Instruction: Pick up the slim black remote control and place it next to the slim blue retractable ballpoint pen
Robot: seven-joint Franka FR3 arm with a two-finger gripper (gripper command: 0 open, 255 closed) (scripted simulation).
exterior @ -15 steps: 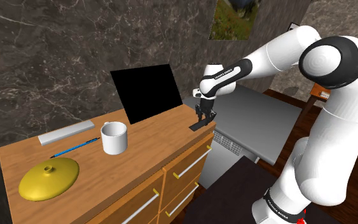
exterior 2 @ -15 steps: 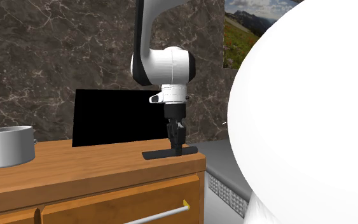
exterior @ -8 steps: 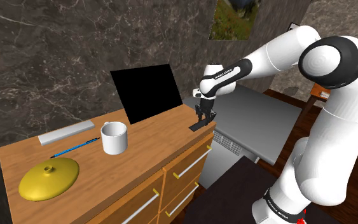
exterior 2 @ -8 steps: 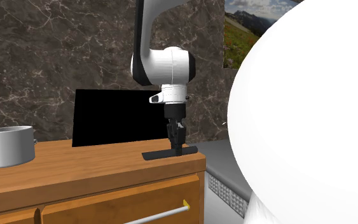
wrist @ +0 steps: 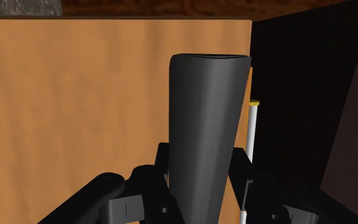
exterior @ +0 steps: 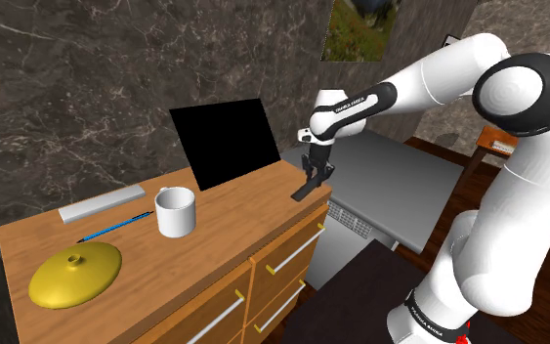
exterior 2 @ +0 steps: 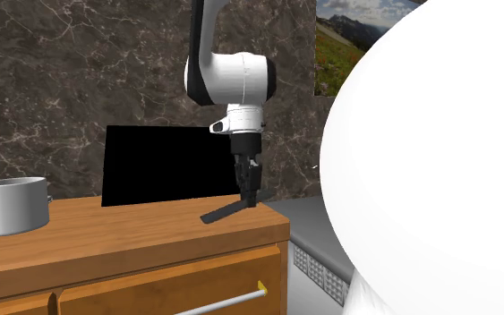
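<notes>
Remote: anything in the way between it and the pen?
Yes. The white mug stands roughly on the straight line from the remote, clasped in the tool, to the blue pen. Going over or around the mug looks necessary.

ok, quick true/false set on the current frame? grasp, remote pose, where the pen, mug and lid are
1. The fingers are shut on the black remote. True.
2. The remote lies flat on the dresser top. False: it is tilted, with the gripped end raised.
3. The remote is next to the blue pen. False: it is at the dresser's far corner, with the white mug in between.
4. The pen lies beside the mug. True.
5. The yellow lid sits on the mug. False: it rests on the dresser top, apart from the mug.
</notes>
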